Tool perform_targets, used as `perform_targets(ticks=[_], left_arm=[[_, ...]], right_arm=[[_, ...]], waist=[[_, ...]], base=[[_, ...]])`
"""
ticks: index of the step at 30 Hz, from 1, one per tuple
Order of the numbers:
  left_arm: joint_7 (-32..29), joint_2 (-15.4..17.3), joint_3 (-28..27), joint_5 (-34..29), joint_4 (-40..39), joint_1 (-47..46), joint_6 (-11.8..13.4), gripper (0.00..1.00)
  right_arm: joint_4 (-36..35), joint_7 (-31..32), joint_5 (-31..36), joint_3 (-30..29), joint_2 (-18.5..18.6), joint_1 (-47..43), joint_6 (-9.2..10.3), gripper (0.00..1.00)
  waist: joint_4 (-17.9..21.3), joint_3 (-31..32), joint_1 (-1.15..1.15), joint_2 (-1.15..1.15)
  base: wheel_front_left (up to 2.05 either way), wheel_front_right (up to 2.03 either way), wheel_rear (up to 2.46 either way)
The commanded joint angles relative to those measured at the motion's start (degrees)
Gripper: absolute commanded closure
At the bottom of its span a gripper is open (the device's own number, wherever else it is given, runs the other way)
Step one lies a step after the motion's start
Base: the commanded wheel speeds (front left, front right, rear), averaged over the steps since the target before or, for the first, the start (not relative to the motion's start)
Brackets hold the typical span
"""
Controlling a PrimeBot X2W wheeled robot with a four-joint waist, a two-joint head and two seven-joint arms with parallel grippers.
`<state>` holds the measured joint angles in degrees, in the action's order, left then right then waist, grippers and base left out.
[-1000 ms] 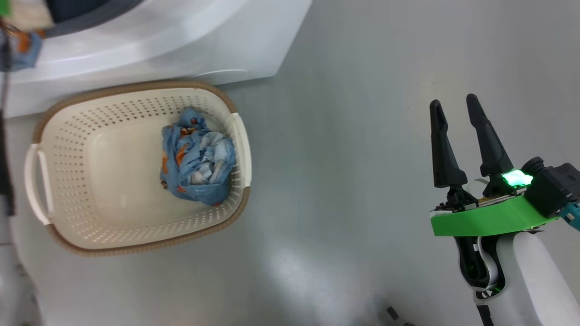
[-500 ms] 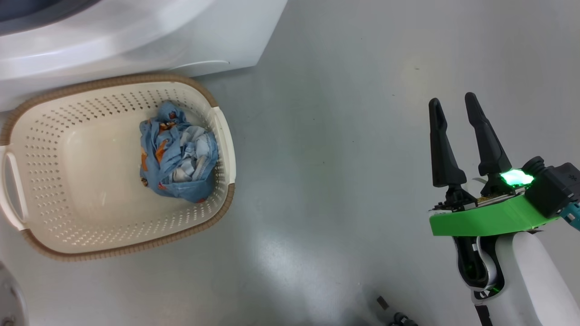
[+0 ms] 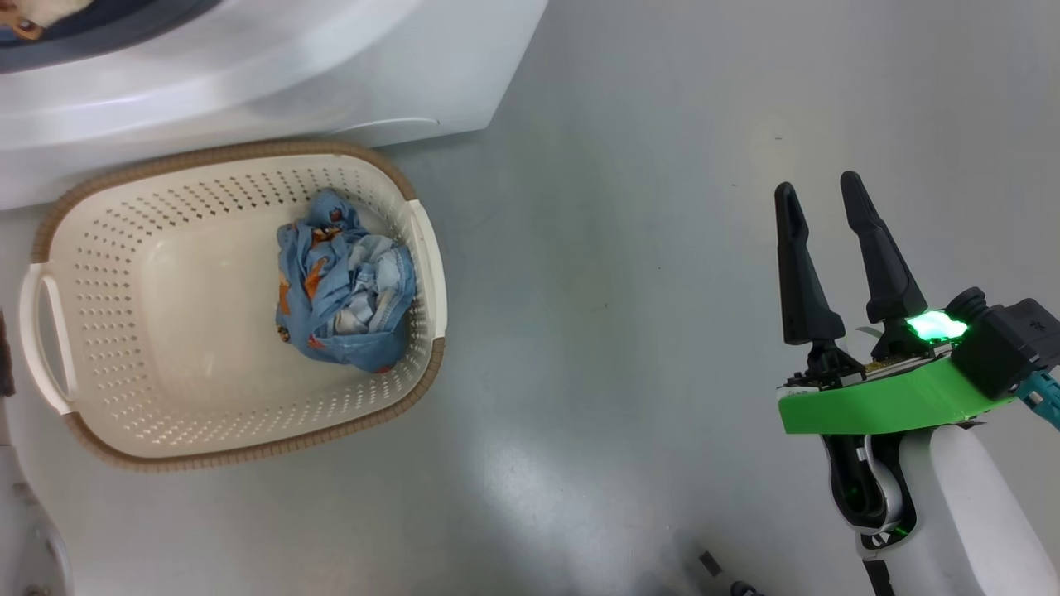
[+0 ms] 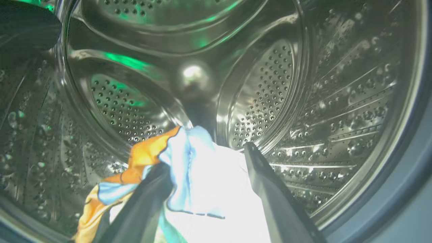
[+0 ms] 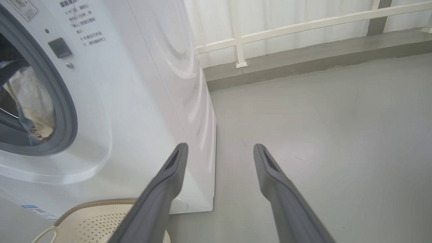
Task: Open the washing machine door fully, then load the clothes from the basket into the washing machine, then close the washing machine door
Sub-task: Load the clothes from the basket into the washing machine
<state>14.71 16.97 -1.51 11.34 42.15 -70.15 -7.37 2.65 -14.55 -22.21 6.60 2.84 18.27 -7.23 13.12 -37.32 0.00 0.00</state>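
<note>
Two fingers of the left gripper [image 4: 207,157] were spread wide inside the steel drum [image 4: 270,84] of the washing machine [image 3: 248,83]. A blue, orange and white garment [image 4: 202,189] was seen lying loose between them and over one finger. The right gripper [image 3: 820,186] was held open and empty above the grey floor [image 3: 596,248], well apart from the basket [image 3: 124,248]. A bundle of the clothes [image 3: 344,306] was left against the basket's right wall.

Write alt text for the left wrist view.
The left gripper, fingers apart, sits inside the washing machine's steel drum, with a light blue, orange and white garment between its fingers. Green light glints on the drum's back wall.
</note>
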Motion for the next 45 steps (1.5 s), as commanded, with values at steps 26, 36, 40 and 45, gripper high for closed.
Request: perform_targets(ticks=[26, 36, 40, 45], left_arm=[[0.29, 4.31, 6.38, 0.39, 19.00, -8.41, -0.11, 0.00], [0.29, 0.00, 0.42, 2.78, 6.18, 4.50, -0.11, 0.00], [0.29, -1.93, -1.94, 2.26, 0.99, 9.49, -0.12, 0.00], [0.29, -3.87, -3.89, 1.07, -3.23, 14.85, -0.12, 0.00]], right_arm=[[-1.06, -0.45, -1.37, 1.21, 0.04, -0.65, -0.25, 0.00], [-0.85, -0.45, 0.88, -0.55, 0.04, -1.14, -0.25, 0.00], [-0.66, -0.45, 1.52, -1.17, 0.11, -1.37, -0.25, 0.00], [-0.37, -0.45, 1.76, -1.58, 0.69, -2.12, -0.25, 0.00]], waist=[[0.70, 0.99, 0.00, 0.00], [-2.76, 4.64, 0.00, 0.00], [-3.66, 6.22, 0.00, 0.00], [-4.63, 8.29, 0.00, 0.00]], base=[[0.00, 0.00, 0.00], [0.00, 0.00, 0.00], [0.00, 0.00, 0.00], [0.00, 0.00, 0.00]])
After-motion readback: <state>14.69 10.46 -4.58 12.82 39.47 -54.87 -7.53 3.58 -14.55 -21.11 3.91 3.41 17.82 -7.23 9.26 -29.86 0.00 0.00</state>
